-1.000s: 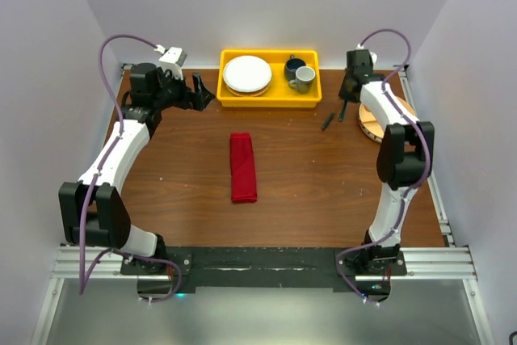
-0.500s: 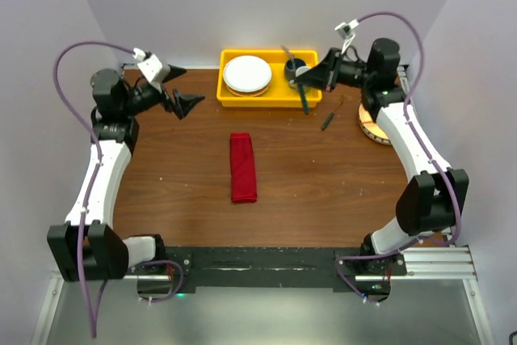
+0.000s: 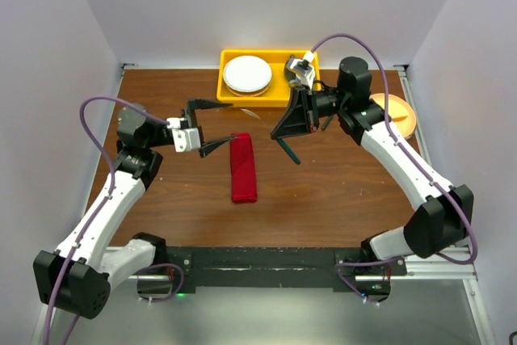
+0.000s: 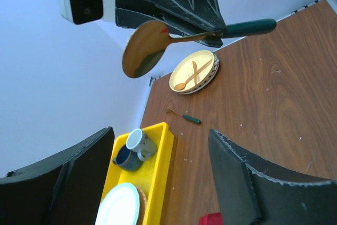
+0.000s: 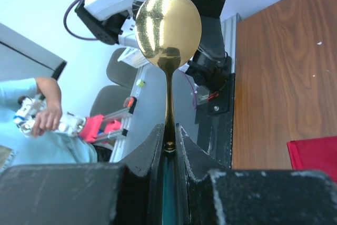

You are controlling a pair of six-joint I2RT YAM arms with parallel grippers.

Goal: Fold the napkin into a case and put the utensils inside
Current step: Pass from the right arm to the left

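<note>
One spoon (image 5: 168,30), likely stiff and slippery, is clamped by its handle in right tool (image 5: 168,142); left tool (image 4: 158,175) apart.

Pale lilac walls (image 3: 266,2) close round three sides of a brown wood-grain table (image 3: 339,199), an aluminium rail (image 3: 436,260) along its near edge.

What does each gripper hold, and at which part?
The right gripper clamps the spoon where its gold stem meets the green handle. The left gripper holds nothing.
</note>
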